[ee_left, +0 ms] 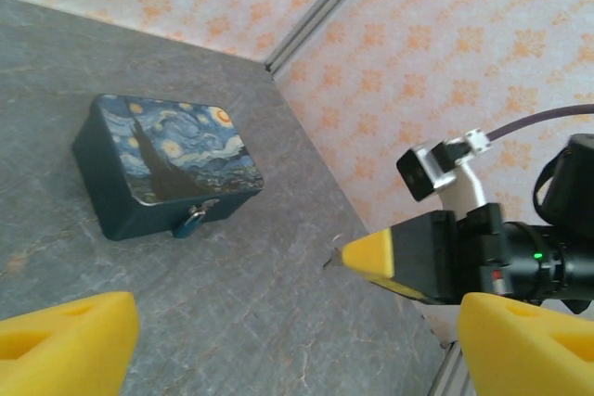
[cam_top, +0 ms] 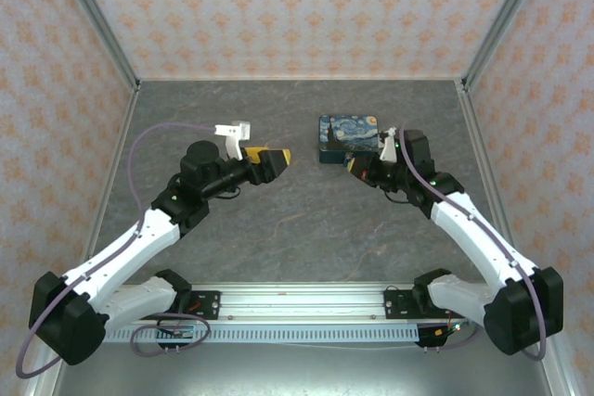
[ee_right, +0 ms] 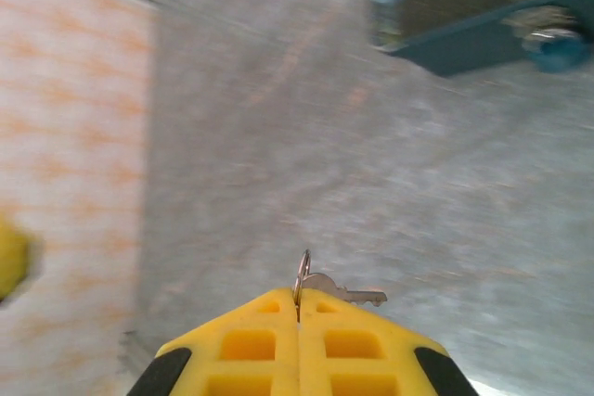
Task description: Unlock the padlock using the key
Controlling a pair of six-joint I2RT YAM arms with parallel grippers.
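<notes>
- The right tool point(ee_right: 298, 311) is pinched flat shut on the key point(ee_right: 345, 293), nipping it at the ring end. The toothed blade sticks out sideways past the fingertips. Whether the pads bite the key's head or just its ring point(ee_right: 302, 271) I cannot tell.
- The key is held in front of the box point(ee_left: 172, 159), near it but apart, on the side that carries the padlock.
- The padlock point(ee_left: 192, 221) hangs low at the middle of the box's front wall, touching it. Its shackle and keyhole are too small to make out.
- The left tool point(ee_left: 292, 322) is spread wide with nothing in it, and sits farther out from the box's front than the right tool.
- The key looks thin, stiff, light and smooth. Held by so little metal, it will likely pivot or slip in the pads once its tip meets resistance. A grip across the flat head, with the whole blade free, would suit it best.
- The padlock looks light and free to swing, so it should give way under a push from the key. I would have the left tool take the body by its sides, leaving the keyhole face clear.
- The box may slide on the counter point(ee_left: 56, 257) if pushed.
</notes>
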